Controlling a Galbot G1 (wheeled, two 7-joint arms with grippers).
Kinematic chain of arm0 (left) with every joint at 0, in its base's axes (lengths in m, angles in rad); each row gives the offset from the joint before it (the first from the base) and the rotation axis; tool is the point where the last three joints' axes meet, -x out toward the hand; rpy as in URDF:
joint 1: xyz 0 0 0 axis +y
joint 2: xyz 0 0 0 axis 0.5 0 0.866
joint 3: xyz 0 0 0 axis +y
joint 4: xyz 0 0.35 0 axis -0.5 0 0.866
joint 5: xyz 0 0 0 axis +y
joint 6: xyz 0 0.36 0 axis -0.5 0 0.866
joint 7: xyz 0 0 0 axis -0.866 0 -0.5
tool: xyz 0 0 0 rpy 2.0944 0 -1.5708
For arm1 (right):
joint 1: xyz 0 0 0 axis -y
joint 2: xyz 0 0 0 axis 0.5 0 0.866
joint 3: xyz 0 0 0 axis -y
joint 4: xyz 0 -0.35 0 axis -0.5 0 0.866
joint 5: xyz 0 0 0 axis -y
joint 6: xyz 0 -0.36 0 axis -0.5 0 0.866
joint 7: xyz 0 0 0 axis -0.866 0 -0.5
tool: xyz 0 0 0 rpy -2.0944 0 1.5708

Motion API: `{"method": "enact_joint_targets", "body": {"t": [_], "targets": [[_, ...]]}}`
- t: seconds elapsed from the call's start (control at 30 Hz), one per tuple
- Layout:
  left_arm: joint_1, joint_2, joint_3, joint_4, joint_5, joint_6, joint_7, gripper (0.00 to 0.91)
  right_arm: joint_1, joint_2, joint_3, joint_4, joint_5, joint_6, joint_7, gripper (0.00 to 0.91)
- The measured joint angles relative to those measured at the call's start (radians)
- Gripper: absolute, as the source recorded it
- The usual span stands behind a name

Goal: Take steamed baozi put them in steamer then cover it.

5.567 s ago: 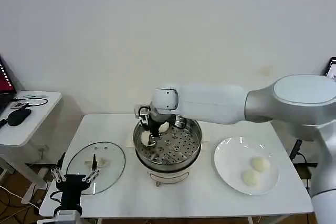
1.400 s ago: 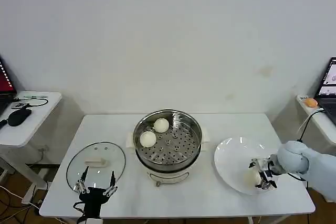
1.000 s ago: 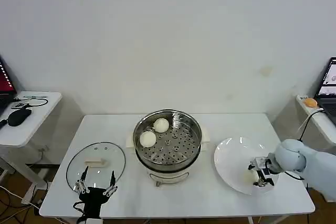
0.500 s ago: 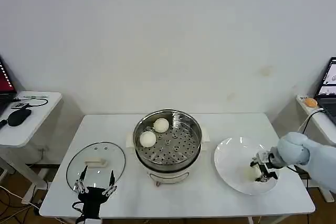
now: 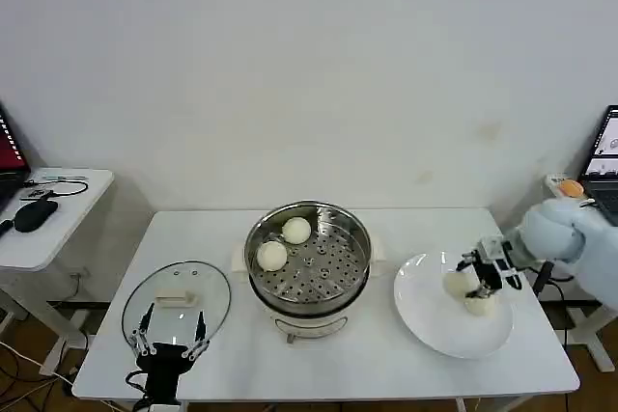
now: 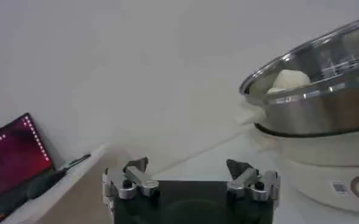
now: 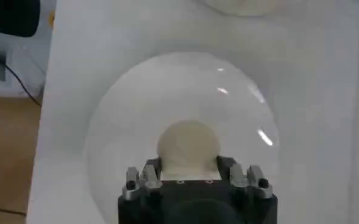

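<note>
Even, bright, diffuse light fills the head view, and the pale wall at twelve o'clock carries no hard shadow. Soft shadows sit just beneath the round shiny stainless-steel steamer [image 5: 309, 258] and under the white table's [image 5: 319, 359] near edge at six o'clock. Small glints mark the flat white plate [image 5: 435, 320] towards three o'clock and the round clear glass cover [image 5: 193, 282] towards eight o'clock. In the left wrist view the steamer's rim [image 6: 313, 67] gleams sharply while the background is soft. In the right wrist view a smooth off-white baozi [image 7: 188, 146] looks slightly blurred, with streaks of glare on the plate [image 7: 130, 103].
</note>
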Motion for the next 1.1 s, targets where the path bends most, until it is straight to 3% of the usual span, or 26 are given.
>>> {"method": "enact_joint_targets", "body": {"t": [0.47,0.73,1.1], "targets": [[-0.003,-0.009,-0.015,-0.004,0.002,-0.006,-0.005,0.907,0.235,0.127,-0.076,-0.031,0.06,0.055,-0.062,0.625],[-0.006,-0.013,-0.031,-0.006,0.003,-0.005,-0.006,0.907,0.353,0.268,-0.157,-0.052,0.086,0.068,-0.065,0.625],[-0.003,-0.02,-0.054,-0.015,0.004,-0.003,-0.008,0.907,0.382,0.498,-0.219,-0.108,0.086,0.099,-0.06,0.625]]}}
